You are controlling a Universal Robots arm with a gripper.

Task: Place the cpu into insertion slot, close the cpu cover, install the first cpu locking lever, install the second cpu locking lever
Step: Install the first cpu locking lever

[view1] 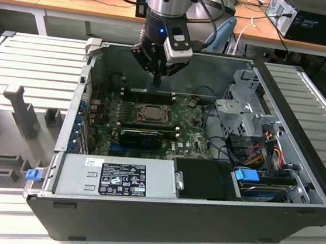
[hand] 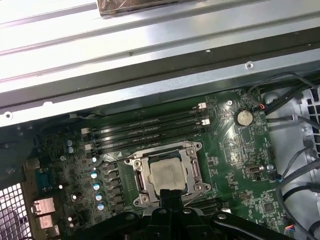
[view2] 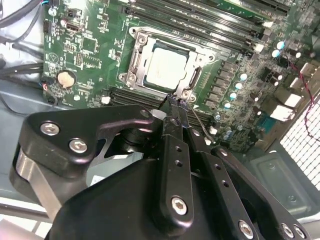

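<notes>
Cpu (view2: 167, 67): seated inside the insertion slot (view2: 136, 36).
Cpu cover (view2: 141, 62): lying flat over the slot, framing the cpu.
Gripper (view2: 177, 106): clenched, tips in the air above the board.

I see the cpu (view2: 169, 65), a pale silver-beige square, lying flat in the insertion slot (hand: 143, 177) on the green board. The cpu cover (view2: 136, 67), a silver metal frame, lies down around it, and the chip's top shows through its window.

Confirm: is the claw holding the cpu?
No, the cpu lies flat inside the window of the cpu cover, beyond the claw.
</notes>
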